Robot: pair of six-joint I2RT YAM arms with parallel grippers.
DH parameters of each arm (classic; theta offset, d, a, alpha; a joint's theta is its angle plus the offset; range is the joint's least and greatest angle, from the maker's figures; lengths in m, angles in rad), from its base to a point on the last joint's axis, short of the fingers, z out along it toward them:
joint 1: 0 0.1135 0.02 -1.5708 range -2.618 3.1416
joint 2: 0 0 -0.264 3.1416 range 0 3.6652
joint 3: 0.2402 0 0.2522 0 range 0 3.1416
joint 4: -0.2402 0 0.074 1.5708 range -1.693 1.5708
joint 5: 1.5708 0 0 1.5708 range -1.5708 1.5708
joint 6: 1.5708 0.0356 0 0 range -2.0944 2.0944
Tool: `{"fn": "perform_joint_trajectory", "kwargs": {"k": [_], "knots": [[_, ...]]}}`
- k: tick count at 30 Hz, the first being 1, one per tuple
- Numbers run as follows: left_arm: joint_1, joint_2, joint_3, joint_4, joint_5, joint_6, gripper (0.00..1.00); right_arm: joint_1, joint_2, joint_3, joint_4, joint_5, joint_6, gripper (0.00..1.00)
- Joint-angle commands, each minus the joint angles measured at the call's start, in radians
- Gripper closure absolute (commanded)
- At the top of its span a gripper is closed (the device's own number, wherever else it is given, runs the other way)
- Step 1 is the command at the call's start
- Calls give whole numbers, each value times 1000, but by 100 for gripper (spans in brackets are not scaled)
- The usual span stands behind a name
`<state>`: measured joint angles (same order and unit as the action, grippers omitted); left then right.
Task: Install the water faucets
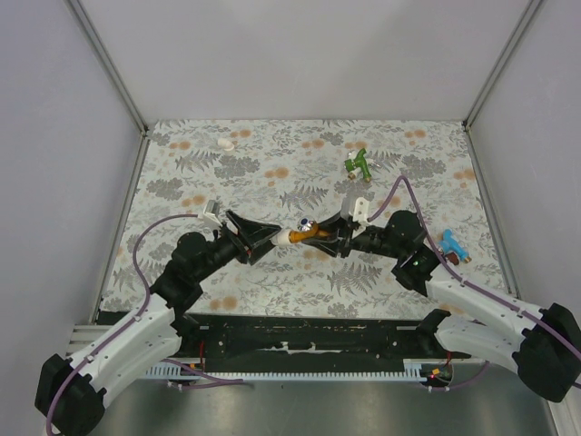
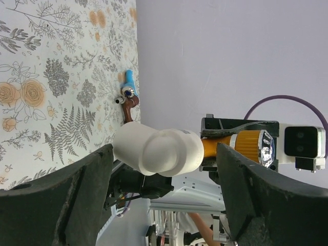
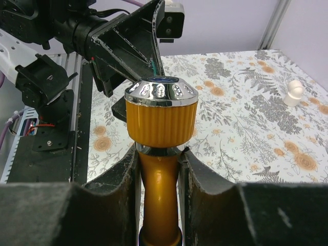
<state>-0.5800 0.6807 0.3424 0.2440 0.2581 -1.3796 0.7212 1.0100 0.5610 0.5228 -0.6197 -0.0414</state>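
The orange water faucet [image 1: 314, 232] hangs above the middle of the table, and my right gripper [image 1: 336, 234] is shut on it. In the right wrist view the fingers [image 3: 120, 177] clamp the faucet's orange stem [image 3: 160, 179] just under its ribbed, chrome-capped knob. A white elbow fitting [image 2: 156, 149] sits on the faucet's other end. My left gripper [image 2: 164, 154] is open around that fitting, with a gap showing on its right side. The green faucet [image 1: 359, 163] lies at the back, and the blue faucet [image 1: 451, 245] lies at the right.
A second white fitting [image 1: 224, 143] lies at the back left of the floral table cover [image 1: 272, 173]. Grey walls with metal frame posts [image 1: 109, 64] enclose the table. A black rail [image 1: 300, 341] runs along the near edge between the arm bases.
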Motion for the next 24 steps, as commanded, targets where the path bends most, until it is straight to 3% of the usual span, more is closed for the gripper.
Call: {"fn": "perform_joint_trajectory", "kwargs": {"k": [1, 11, 24], "knots": [[-4, 3, -6, 71, -2, -61, 14, 6, -40, -6, 121, 32, 3, 100], [-4, -1, -43, 112, -16, -94, 13, 6, -64, -41, 201, 58, 37, 100], [-27, 28, -40, 210, 3, -167, 15, 7, 41, -78, 425, 21, 147, 100]]}}
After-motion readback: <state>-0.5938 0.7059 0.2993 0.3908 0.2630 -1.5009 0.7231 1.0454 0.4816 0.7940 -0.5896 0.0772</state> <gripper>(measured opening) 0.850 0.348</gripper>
